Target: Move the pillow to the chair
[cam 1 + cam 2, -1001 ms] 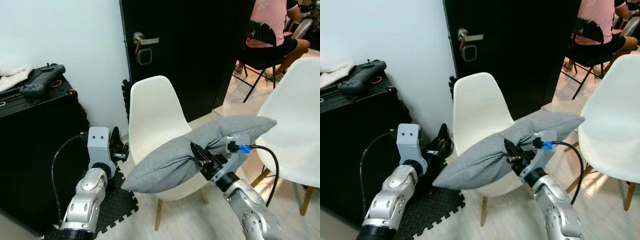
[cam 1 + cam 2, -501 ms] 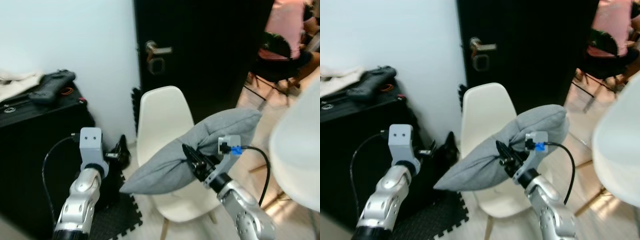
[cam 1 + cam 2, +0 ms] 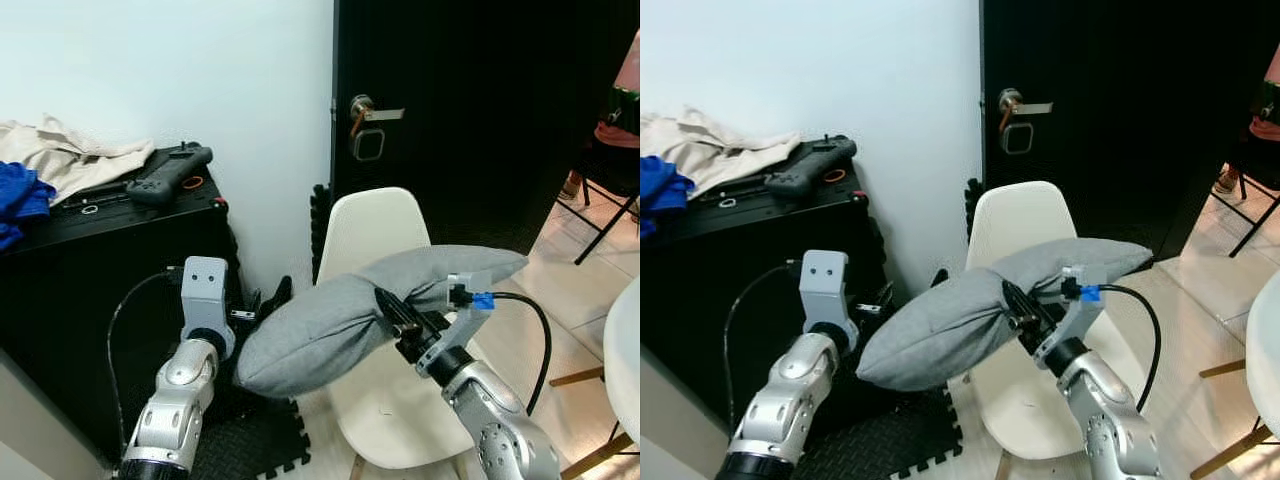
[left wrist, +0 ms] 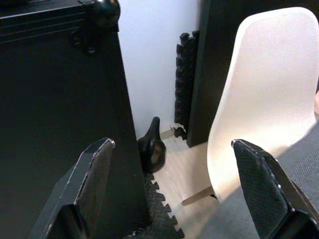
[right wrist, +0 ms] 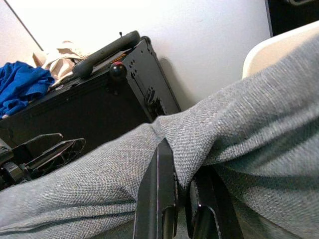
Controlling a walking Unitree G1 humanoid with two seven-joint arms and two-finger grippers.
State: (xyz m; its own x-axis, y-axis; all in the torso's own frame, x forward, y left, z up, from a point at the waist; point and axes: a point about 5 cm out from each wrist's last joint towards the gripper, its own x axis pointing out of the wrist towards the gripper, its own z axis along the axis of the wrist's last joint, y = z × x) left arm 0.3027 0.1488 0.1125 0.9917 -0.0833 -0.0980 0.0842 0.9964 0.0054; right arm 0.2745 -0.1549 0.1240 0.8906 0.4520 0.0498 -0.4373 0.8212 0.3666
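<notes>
Pillow (image 3: 340, 325) is what you carry now: it hangs in the air above the seat of the white chair (image 3: 385, 290), and it does not rest on it yet.

On the far left, a black case (image 3: 100, 290) stands against the wall with clothes and a game controller (image 3: 165, 180) on top. Next to it your left end effector (image 4: 174, 194) is low beside the case, its two fingers spread wide with nothing between them. In its wrist view the chair back is close.

Further right, the right end effector (image 5: 177, 199) pinches the grey fabric near the pillow's middle, and the left end droops.

The risk: the pinch holds only a fold of cloth, so the pillow may slip out if you swing it fast. Its long left end reaches past the chair toward the left arm and could catch there, or it could land half off the seat and slide to the floor.

The chair's seat front shows below the pillow, and its legs are mostly out of view. At the right edge another white chair (image 3: 628, 360) is cut off.
</notes>
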